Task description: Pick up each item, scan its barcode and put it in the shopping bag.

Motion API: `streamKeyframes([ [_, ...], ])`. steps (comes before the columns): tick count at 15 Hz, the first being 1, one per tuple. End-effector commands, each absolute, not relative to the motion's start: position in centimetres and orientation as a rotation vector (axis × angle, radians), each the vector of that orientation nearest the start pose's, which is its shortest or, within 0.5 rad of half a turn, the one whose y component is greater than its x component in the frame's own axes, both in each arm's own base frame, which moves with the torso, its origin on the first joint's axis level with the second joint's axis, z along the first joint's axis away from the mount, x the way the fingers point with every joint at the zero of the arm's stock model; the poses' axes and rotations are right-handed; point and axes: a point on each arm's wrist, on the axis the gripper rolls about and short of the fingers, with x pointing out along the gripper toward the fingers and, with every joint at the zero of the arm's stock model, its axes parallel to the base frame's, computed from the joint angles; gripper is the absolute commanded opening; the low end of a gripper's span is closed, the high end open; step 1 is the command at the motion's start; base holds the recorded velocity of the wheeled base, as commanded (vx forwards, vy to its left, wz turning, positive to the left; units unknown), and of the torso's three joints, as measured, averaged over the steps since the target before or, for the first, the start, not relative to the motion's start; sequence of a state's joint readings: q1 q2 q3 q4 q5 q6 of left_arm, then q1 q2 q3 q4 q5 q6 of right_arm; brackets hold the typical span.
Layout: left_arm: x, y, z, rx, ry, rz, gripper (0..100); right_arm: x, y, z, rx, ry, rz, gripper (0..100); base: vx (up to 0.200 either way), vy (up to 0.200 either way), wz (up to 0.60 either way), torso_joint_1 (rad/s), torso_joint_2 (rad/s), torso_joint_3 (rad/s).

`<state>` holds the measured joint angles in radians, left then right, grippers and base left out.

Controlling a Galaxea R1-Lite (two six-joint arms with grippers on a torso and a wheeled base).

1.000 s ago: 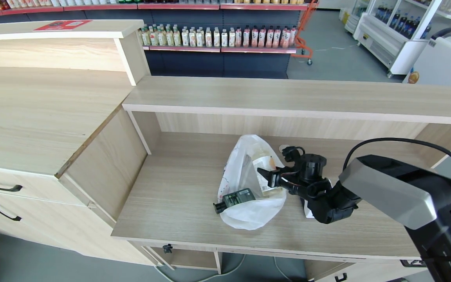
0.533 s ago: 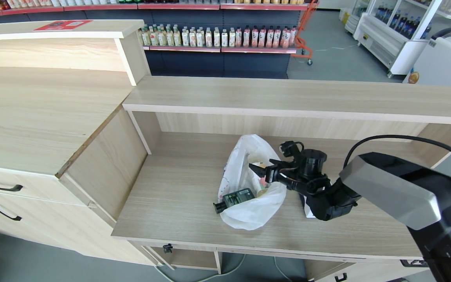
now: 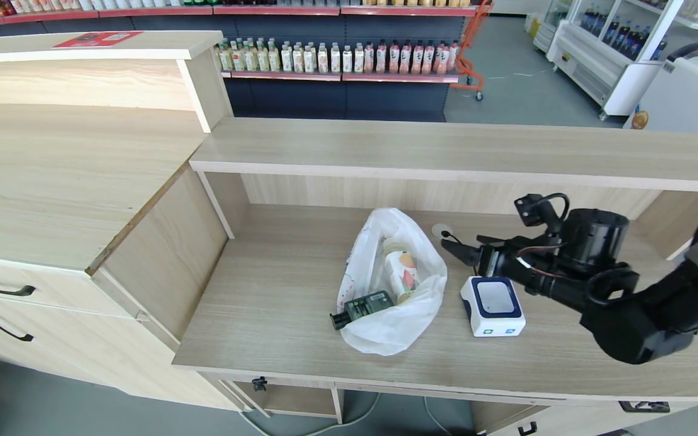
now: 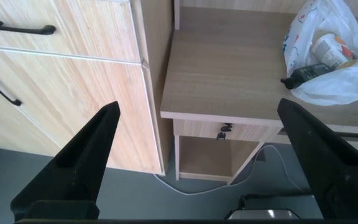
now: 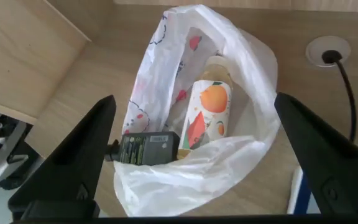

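A white plastic shopping bag [image 3: 385,321] lies open on the lower counter. Inside it rest a pale drink bottle with an orange picture [image 3: 400,275] and a dark green bottle [image 3: 366,307] whose black cap sticks out at the bag's mouth. The right wrist view looks down on the bag [image 5: 166,186], the pale drink bottle [image 5: 207,115] and the dark green bottle [image 5: 148,148]. My right gripper [image 3: 455,249] hangs open and empty just right of the bag, above the counter. A white and blue scanner [image 3: 492,306] stands below it. My left gripper [image 4: 197,155] is open, off the counter's left front corner.
A raised shelf [image 3: 446,151] overhangs the back of the counter. A cable grommet [image 3: 442,230] sits right of the bag. A cabinet with drawers [image 3: 34,290] stands to the left. Bare counter [image 3: 264,303] lies left of the bag.
My right gripper has let the pale bottle go into the bag and drawn back to the right, which uncovered the scanner. The bottle has settled deeper in the bag.
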<state>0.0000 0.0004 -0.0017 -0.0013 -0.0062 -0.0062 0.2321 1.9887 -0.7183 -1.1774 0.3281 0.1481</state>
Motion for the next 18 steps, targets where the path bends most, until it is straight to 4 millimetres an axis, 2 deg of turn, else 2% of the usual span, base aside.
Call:
streamKeyframes([
  [1,-2.3,0.0,7.6,-0.006,-0.003,-0.006,100,23.1,1.8,15.1,0.034,0.085,0.333,100,0.0,0.0,0.0,0.0,0.0,0.0],
  [2,-2.3,0.0,7.6,-0.006,-0.003,-0.006,100,20.6,0.4,14.4,0.026,0.116,0.221,100,0.0,0.0,0.0,0.0,0.0,0.0],
  [3,-2.3,0.0,7.6,-0.006,-0.003,-0.006,100,18.2,-0.1,13.8,0.029,0.14,0.154,100,0.0,0.0,0.0,0.0,0.0,0.0],
  [4,-2.3,0.0,7.6,-0.008,-0.003,-0.006,100,14.2,-0.1,13.2,0.026,0.149,0.103,100,0.0,0.0,0.0,0.0,0.0,0.0],
  [6,-2.3,0.0,7.6,-0.006,-0.003,-0.006,100,8.6,-0.1,13.2,0.02,0.127,0.037,100,0.0,0.0,0.0,0.0,0.0,0.0],
  [7,-2.3,0.0,7.6,-0.008,-0.003,-0.006,100,5.5,-0.1,12.6,0.015,0.127,0.002,100,0.0,0.0,0.0,0.0,0.0,0.0],
  [9,-2.3,0.0,7.6,-0.008,-0.003,-0.008,100,0.8,0.0,9.8,0.012,0.135,-0.017,100,0.0,0.0,0.0,0.0,0.0,0.0],
  [11,-2.3,0.0,7.6,-0.008,-0.003,-0.006,100,-1.4,0.2,8.0,0.009,0.089,-0.089,100,0.0,0.0,0.0,0.0,0.0,0.0],
  [15,-2.3,0.0,7.6,-0.008,-0.003,-0.006,100,-1.6,0.1,7.8,-0.01,0.086,-0.056,100,0.0,0.0,0.0,0.0,0.0,0.0],
  [18,-2.3,0.0,7.6,-0.008,-0.003,-0.006,100,-2.3,0.0,7.6,-0.006,-0.005,0.008,100,0.0,0.0,0.0,0.0,0.0,0.0],
])
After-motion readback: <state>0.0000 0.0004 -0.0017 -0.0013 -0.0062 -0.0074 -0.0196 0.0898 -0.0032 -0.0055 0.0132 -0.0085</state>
